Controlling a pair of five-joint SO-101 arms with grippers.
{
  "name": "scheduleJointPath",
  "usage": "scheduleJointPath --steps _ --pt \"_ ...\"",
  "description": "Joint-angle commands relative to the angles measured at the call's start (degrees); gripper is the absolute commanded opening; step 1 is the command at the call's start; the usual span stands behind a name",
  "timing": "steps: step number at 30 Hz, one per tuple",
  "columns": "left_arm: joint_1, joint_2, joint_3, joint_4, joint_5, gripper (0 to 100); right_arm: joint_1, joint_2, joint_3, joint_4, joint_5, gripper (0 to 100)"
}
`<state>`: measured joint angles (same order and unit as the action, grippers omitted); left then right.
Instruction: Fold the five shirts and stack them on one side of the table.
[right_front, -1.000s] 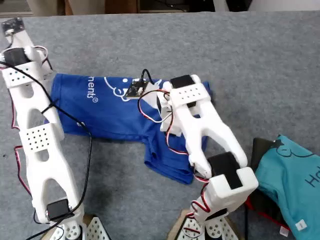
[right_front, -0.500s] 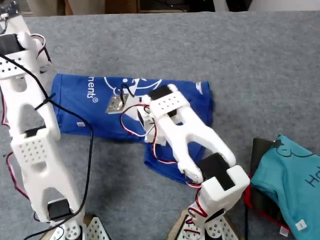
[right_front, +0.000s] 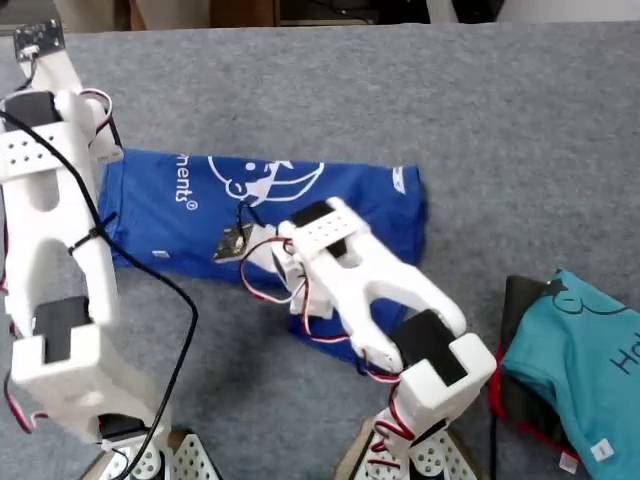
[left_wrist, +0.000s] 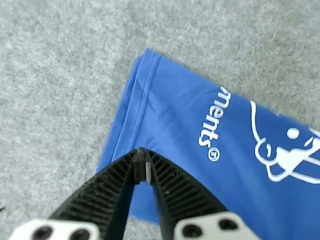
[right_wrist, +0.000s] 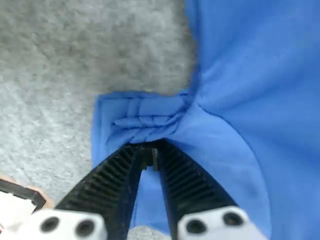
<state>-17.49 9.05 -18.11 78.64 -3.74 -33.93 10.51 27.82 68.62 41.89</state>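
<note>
Blue shirt (right_front: 350, 190) lies on the grey table (right_front: 450, 100), from 9 o'clock to the centre in the high view. The right gripper (right_wrist: 150, 156) pinches a bunched sleeve at its 6 o'clock edge. The left gripper (left_wrist: 141, 170), jaws pressed together, hovers over the 9 o'clock hem, clear of the cloth. A teal shirt (right_front: 585, 350) rests at 4 o'clock.

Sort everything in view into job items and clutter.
Job: blue shirt, teal shirt, left end effector, right end effector, table.
Lying about: nothing for certain.
Either: dark item under the teal shirt, kind unclear.
</note>
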Motion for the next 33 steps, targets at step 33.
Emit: scheduleJointPath --steps 33 --pt "2.2 -11.4 14.0 -11.3 -0.1 2 2.2 -18.0 14.6 3.3 1.1 15.7"
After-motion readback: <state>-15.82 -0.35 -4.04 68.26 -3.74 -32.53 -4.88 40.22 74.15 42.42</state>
